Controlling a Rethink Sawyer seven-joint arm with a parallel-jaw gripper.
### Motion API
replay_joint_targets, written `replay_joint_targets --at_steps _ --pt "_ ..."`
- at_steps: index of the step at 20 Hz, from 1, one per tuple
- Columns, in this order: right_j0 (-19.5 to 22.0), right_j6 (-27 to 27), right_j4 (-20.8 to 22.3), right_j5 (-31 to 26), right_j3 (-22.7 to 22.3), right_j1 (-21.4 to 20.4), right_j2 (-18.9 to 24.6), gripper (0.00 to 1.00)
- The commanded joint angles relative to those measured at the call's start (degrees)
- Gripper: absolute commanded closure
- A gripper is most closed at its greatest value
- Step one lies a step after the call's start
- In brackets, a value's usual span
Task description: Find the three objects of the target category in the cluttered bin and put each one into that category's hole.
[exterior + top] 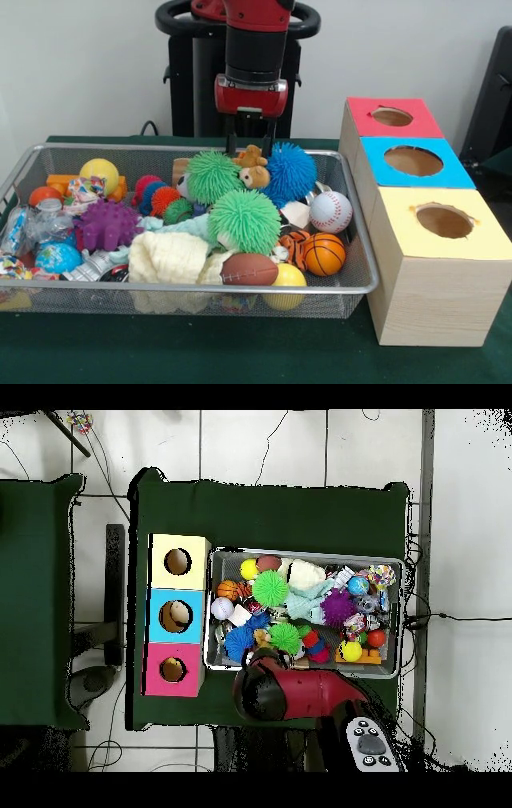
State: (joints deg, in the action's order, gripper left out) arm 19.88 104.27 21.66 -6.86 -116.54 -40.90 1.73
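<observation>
While the arm is hanging over the bin's point(364, 276) far side, I am seeing the gripper point(250, 147) touching a small plush toy point(253, 167) between green and blue spiky balls. Its fingers are not gripping. Three boxes point(416, 264) with holes are standing beside the bin.

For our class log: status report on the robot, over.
Red-and-black tool low over wire mesh bin rear, fingers visible. Small brown plush bear directly beneath. Green spiky balls and blue spiky ball crowd it.
</observation>
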Motion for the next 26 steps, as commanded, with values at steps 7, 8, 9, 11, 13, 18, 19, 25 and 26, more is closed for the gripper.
replay_joint_targets --at_steps 7,8,9,11,13,18,19,25,26 --pt "-3.5 10.16 -0.36 11.69 0.52 3.74 1.78 0.0" --pt "-3.91 10.54 -0.57 13.16 0.68 3.82 1.33 0.0" --pt "-4.27 10.81 -0.77 14.7 0.81 3.87 0.82 0.0" --pt "-4.73 11.07 -1.2 16.62 0.94 3.92 0.17 0.0" --pt "-4.96 10.96 -1.52 17.63 0.91 4.07 -0.17 0.0" --pt "-5.94 10.19 -2.37 18.29 1.06 4.78 -1.78 0.0" --pt "-6.39 9.86 -2.55 17.91 1.3 4.92 -2.48 0.0" --pt "-13.64 7.72 -5.56 16.04 5.26 8.13 -14.06 0.0" --pt "-14.38 7.33 -5.75 16.11 5.78 8.76 -15.71 0.0"
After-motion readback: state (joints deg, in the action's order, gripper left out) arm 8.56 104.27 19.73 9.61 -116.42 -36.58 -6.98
